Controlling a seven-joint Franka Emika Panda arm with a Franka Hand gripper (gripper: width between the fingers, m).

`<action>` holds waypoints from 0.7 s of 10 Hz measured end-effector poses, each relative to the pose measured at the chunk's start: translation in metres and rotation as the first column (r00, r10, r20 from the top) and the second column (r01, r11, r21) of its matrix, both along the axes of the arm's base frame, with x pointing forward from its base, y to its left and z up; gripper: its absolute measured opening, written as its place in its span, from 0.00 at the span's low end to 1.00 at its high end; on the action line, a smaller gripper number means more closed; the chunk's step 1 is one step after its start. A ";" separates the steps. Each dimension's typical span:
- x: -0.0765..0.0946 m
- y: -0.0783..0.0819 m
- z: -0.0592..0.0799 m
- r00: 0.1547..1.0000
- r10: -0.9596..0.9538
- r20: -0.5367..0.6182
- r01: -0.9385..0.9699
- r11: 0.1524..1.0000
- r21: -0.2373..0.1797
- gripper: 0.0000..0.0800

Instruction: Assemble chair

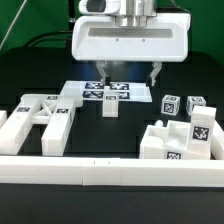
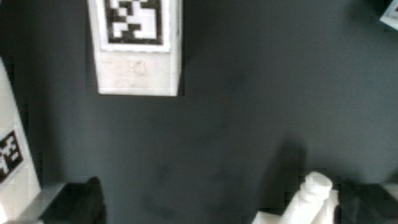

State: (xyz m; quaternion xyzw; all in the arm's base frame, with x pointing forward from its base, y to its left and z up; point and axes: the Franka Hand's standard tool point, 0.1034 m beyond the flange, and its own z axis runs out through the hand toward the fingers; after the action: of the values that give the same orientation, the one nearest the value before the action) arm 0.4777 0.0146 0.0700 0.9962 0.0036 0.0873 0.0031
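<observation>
Exterior view, clock positions taken from frame centre.

- 9 o'clock: side frames [image 1: 45, 120] of the chair lie flat on the tabletop [image 1: 135, 128], tags up, X-bracing visible. They sit just behind the front rail [image 1: 110, 172], well apart from the hand.
- 12 o'clock: hand [image 1: 128, 78] points straight down, with the wide white housing level above it. Fingers [image 1: 100, 72] are spread wide and there is nothing between them. It is released and carries no part.
- The fingertips hang over the open table in front of the marker board [image 1: 105, 92]. They don't touch it; there is a clear gap.
- 3 o'clock: two small cubes [image 1: 170, 103] stand side by side with tagged faces toward the camera, clear of the hand's right-side finger.
- 4 o'clock: seat block [image 1: 182, 140], chunky with several tags, sits near the front rail and below the cubes in frame.

Wrist view:
- The hand [image 2: 196, 200] is wide open, with two dark fingers.
- Bare dark tabletop [image 2: 214, 120] shows between them, with a white peg beside the right finger.
- A flat white strip [image 2: 139, 45] with one tag lies ahead of the fingers, not touched. Can't tell which piece it belongs to.
- Another tagged white edge [image 2: 9, 140] is cut off by the frame; unidentifiable.
</observation>
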 end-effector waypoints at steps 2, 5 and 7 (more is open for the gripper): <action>-0.001 0.000 -0.002 1.000 0.000 -0.017 0.000 1.000 0.003 0.81; 0.000 -0.025 -0.011 0.979 0.020 -0.204 -0.018 1.000 0.016 0.81; 0.001 -0.027 -0.014 0.949 -0.011 -0.315 0.012 1.000 0.003 0.81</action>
State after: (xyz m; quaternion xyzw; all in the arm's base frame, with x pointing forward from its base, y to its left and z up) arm 0.4783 -0.0128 0.0561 0.9973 -0.0019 -0.0728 0.0008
